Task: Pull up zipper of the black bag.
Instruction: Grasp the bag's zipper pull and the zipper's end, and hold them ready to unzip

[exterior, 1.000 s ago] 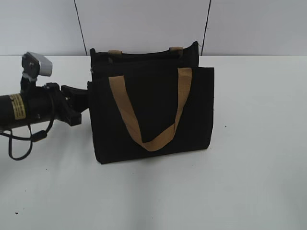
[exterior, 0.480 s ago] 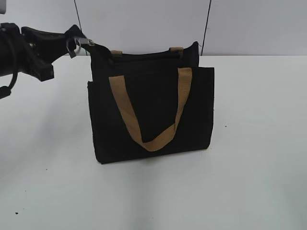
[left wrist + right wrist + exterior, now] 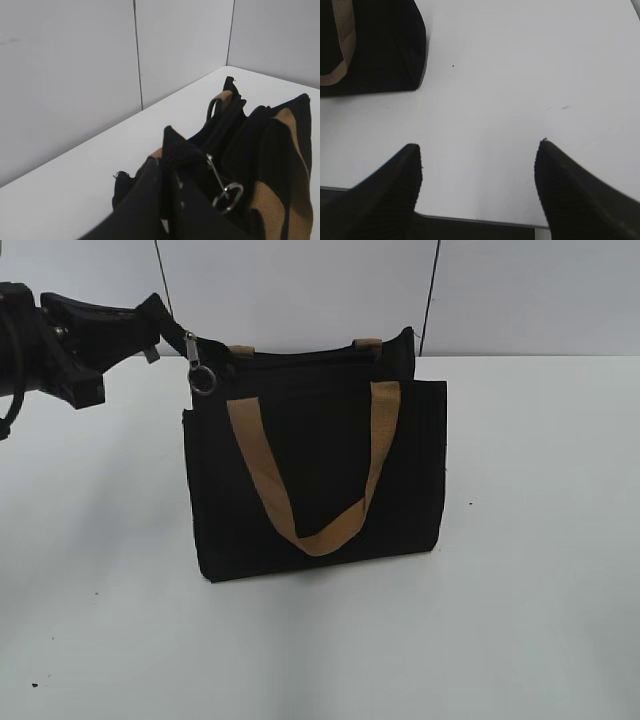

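Note:
The black bag [image 3: 320, 470] stands upright on the white table, tan straps [image 3: 258, 465] hanging down its front. The zipper [image 3: 300, 353] runs along its top edge. Its silver pull and ring [image 3: 201, 375] hang loose at the top left corner, also seen in the left wrist view [image 3: 228, 196]. My left gripper [image 3: 165, 315] is shut on a black fabric tab at that corner and holds it up and to the left; the wrist view shows the jaws [image 3: 167, 160] pressed together on black fabric. My right gripper [image 3: 479, 165] is open and empty over the table, to the right of the bag [image 3: 380, 45].
The white table [image 3: 540, 540] stretches around the bag, with grey wall panels [image 3: 300, 290] close behind it. The table's near edge [image 3: 480, 219] shows under the right gripper.
The left arm rose from beside the bag's left side to its top left corner, pulling the tab up. The silver pull dropped from near the jaws and now hangs down.

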Motion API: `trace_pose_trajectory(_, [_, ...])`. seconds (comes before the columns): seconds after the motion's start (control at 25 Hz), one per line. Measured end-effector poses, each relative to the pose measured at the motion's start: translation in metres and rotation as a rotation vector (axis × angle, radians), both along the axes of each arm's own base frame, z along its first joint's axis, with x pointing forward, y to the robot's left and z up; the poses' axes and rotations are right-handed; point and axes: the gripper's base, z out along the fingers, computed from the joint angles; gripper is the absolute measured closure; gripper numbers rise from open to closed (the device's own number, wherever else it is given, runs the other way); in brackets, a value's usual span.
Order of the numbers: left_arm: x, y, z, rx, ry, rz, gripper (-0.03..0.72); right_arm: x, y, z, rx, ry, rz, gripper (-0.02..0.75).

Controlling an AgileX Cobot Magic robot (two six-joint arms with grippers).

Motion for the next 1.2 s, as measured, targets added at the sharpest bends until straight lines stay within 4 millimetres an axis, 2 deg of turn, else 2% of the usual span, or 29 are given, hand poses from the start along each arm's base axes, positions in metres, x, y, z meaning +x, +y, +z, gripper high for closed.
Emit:
trace_pose_trajectory(0.28, [0.000,0.000,0.000,-0.019,0.022,0.001,0.688,0.000,0.006,0.001,0.054,0.002,0.041,0.197])
trace_pose_trajectory(0.36, [0.000,0.000,0.000,-0.020,0.024,0.002,0.688,0.009,0.012,0.007,0.110,0.020,0.098,0.197])
trace_pose_trajectory(0.56, [0.000,0.000,0.000,-0.018,0.027,0.005,0.688,0.063,0.030,0.027,0.129,0.120,0.337,0.197])
trace_pose_trajectory(0.84, [-0.001,-0.004,-0.003,0.012,0.048,0.017,0.688,0.139,0.043,0.055,0.144,0.105,0.484,0.197])
trace_pose_trajectory(0.88, [-0.001,-0.006,-0.004,0.020,0.052,0.018,0.688,0.153,0.047,0.055,0.146,0.138,0.509,0.197])
trace_pose_trajectory(1.04, [-0.002,-0.008,-0.005,0.028,0.058,0.014,0.688,0.188,0.074,0.059,0.134,0.184,0.621,0.197])
trace_pose_trajectory(1.2, [-0.002,-0.008,-0.005,0.028,0.058,0.015,0.688,0.212,0.115,0.049,0.089,0.234,0.739,0.197])
